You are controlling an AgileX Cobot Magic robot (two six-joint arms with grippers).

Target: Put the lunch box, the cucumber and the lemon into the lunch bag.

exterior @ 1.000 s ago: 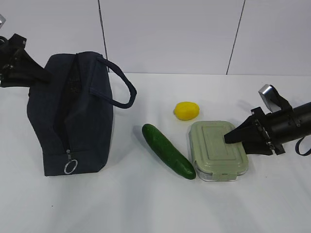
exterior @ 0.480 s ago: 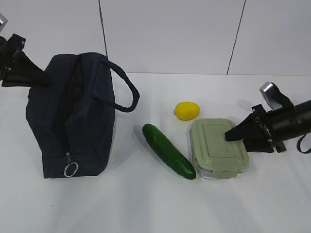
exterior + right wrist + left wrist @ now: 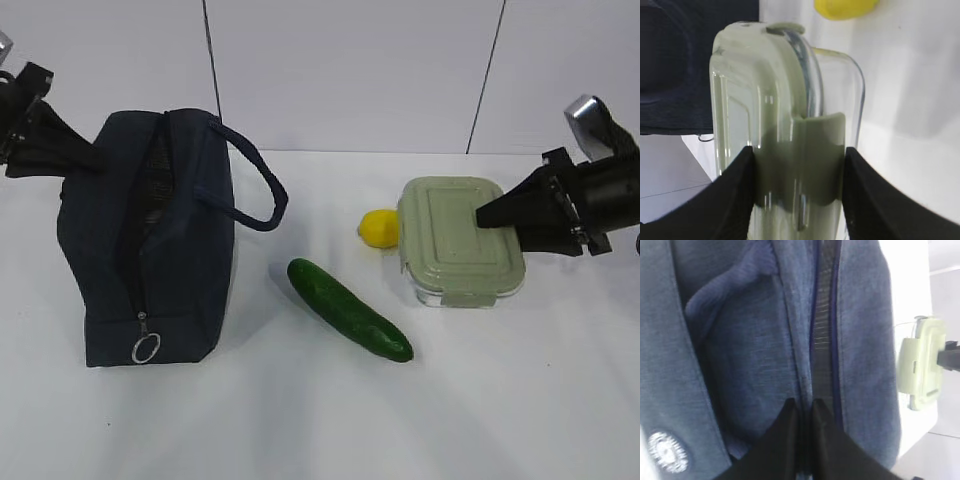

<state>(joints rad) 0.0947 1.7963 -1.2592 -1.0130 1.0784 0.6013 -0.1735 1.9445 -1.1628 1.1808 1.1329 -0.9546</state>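
Note:
The dark navy lunch bag stands at the left, its top zipper partly open, ring pull at the front. My left gripper is shut on the bag's fabric beside the zipper opening. My right gripper is shut on the end of the lunch box, one jaw on its lid and the other under its bottom, and holds it above the table. The lemon lies just left of the box, partly hidden by it, and shows in the right wrist view. The cucumber lies on the table in the middle.
The white table ends at a white panelled wall behind. The bag's loop handle sticks out to the right towards the lemon. The lunch box also shows at the right edge of the left wrist view.
My right gripper has lifted the lunch box off the table and up towards the back. The cucumber has shifted slightly. The bag's top has hardly moved.

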